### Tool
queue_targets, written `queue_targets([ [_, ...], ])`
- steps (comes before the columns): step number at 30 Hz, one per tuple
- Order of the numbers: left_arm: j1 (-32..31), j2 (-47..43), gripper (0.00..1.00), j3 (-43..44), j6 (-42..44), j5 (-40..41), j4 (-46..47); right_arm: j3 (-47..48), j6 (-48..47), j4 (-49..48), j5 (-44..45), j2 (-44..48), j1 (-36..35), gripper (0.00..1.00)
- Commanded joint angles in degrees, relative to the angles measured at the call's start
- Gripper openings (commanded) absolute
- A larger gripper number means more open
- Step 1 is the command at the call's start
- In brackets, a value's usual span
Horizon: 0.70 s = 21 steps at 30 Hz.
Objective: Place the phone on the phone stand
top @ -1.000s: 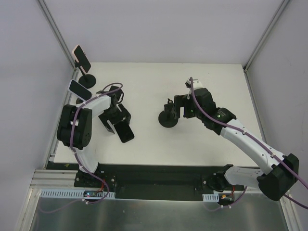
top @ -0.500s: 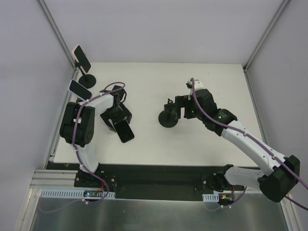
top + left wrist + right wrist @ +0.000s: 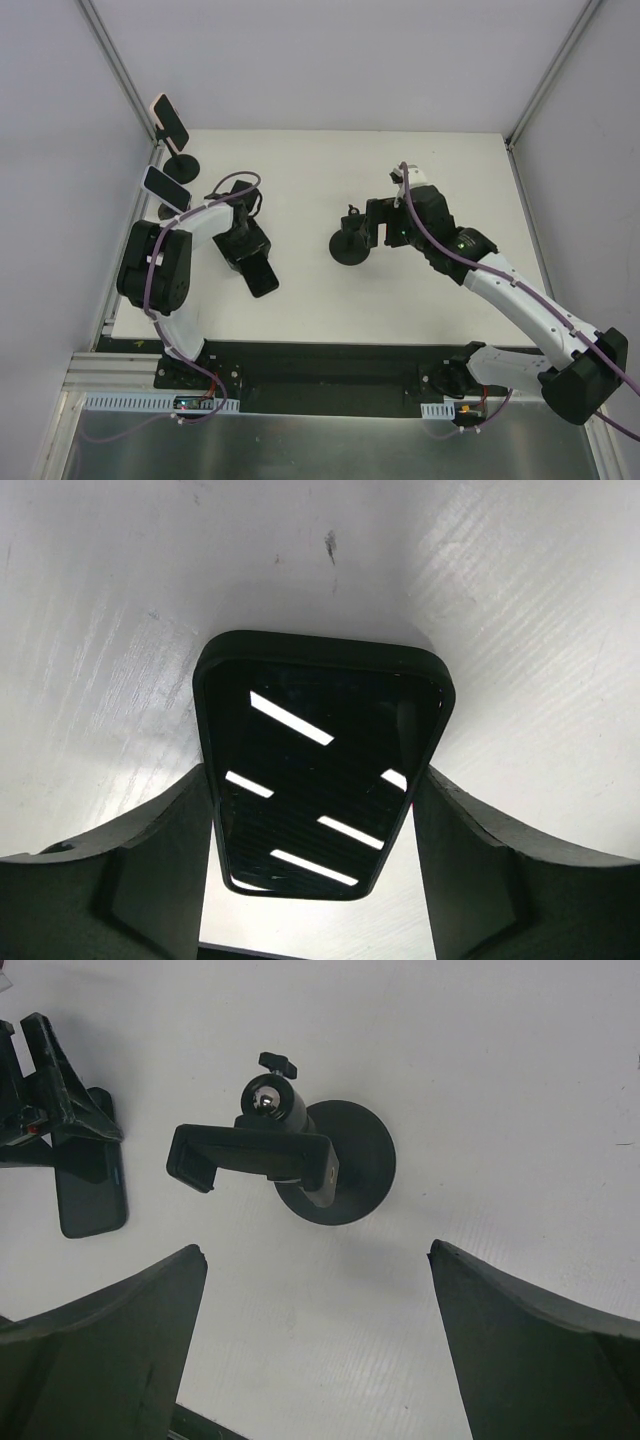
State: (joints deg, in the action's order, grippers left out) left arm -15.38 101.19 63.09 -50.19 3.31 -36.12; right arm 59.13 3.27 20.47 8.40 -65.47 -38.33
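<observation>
The left gripper (image 3: 312, 775) is held low over the white table top (image 3: 520, 600). Its 2 dark fingers (image 3: 140, 870) are set against the 2 long edges of the black rectangular phone in a dark case (image 3: 320, 710). Contact seems to be made, but it cannot be told whether a firm grip is reached. The phone is lying flat on the left part of the table, screen up, well apart from the black phone stand with a round base (image 3: 350, 1160).

The step in hand is judged to be the grasp of the phone. Next, a secure hold is needed. The phone must then be lifted, carried to the right and lined up with the clamp bracket (image 3: 250, 1157) of the stand.

In the top view the long axis of the phone runs from far left to near right, and the free end points near right.

The right gripper (image 3: 318, 1250) is held wide open and empty above the stand.
</observation>
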Motion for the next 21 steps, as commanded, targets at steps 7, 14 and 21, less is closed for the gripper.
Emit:
queue_targets([
  [7,0.6,-16.7,0.0,-5.7,12.6,-6.5,7.7,2.1,-4.3,-0.3,-3.5,1.6,0.0,0.96],
  [14,0.7,-33.5,0.0,-9.5,16.6,-15.4,18.0,3.3,-8.2,-5.1,-7.8,1.7,-5.5,0.96],
  [21,0.6,-43.1,0.0,-9.7,11.8,-22.6,25.9,6.3,-7.1,-9.9,-10.2,-2.8,-13.6,0.97],
])
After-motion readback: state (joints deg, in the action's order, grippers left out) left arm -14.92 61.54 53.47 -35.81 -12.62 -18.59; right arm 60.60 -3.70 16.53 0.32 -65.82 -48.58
